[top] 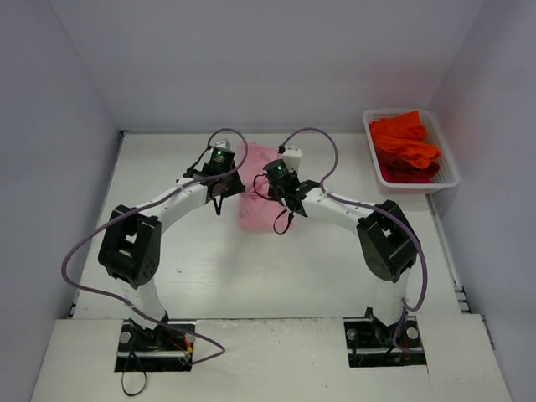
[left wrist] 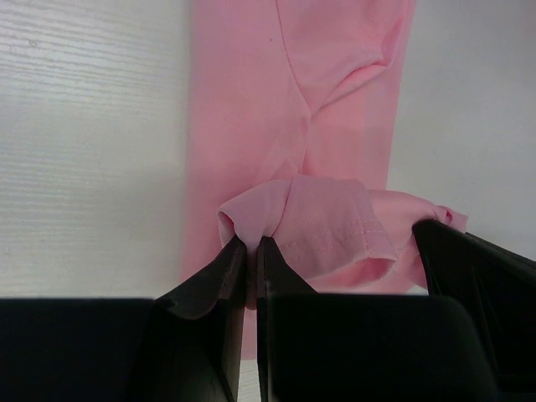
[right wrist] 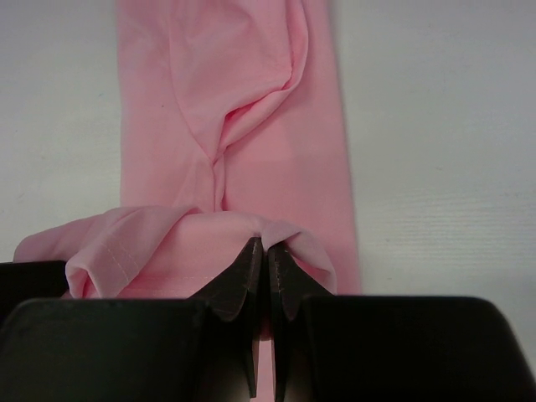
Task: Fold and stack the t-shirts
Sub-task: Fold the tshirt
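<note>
The light pink t-shirt (top: 255,209) lies as a narrow folded strip in the middle of the table. My left gripper (left wrist: 252,244) is shut on its lifted edge at the strip's left side; the pink cloth (left wrist: 327,226) bunches over the jaws. My right gripper (right wrist: 266,247) is shut on the same lifted edge at the strip's right side, above the flat pink strip (right wrist: 234,100). In the top view both grippers, left (top: 223,182) and right (top: 283,191), hang over the shirt side by side. The orange-red t-shirts (top: 405,146) lie piled in the basket at the back right.
A white mesh basket (top: 452,177) stands at the back right corner. White walls close the table at left, back and right. Purple cables loop over both arms. The white tabletop (top: 293,268) lies bare in front of the shirt.
</note>
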{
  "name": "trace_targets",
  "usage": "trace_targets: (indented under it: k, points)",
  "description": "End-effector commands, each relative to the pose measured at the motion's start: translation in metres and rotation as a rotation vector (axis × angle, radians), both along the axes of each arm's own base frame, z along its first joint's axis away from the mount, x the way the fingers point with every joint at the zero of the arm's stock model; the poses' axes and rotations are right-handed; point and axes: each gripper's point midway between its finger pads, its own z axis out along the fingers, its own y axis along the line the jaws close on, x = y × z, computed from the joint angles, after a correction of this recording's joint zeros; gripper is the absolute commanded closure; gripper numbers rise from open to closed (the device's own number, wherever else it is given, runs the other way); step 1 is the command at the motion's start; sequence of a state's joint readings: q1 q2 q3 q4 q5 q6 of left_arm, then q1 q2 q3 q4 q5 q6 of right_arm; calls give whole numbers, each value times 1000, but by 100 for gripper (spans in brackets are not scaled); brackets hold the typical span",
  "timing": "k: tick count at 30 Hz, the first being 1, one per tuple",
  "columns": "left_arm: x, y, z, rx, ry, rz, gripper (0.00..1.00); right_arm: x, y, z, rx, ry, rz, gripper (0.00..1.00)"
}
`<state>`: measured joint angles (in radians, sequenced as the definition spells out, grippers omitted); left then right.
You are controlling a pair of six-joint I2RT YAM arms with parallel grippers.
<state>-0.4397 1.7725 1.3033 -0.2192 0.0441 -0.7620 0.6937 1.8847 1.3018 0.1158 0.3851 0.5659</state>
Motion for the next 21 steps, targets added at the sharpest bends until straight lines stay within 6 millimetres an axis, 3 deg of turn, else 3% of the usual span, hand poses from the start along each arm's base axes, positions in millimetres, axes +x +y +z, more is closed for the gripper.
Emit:
trace_targets:
  k: [1, 21]
  points:
    - [25, 0, 33, -30, -103, 9, 100, 23, 0, 25, 29, -76, -24, 100]
    - [40, -3, 22, -23, -103, 12, 100, 35, 1, 4, 21, -52, -13, 100]
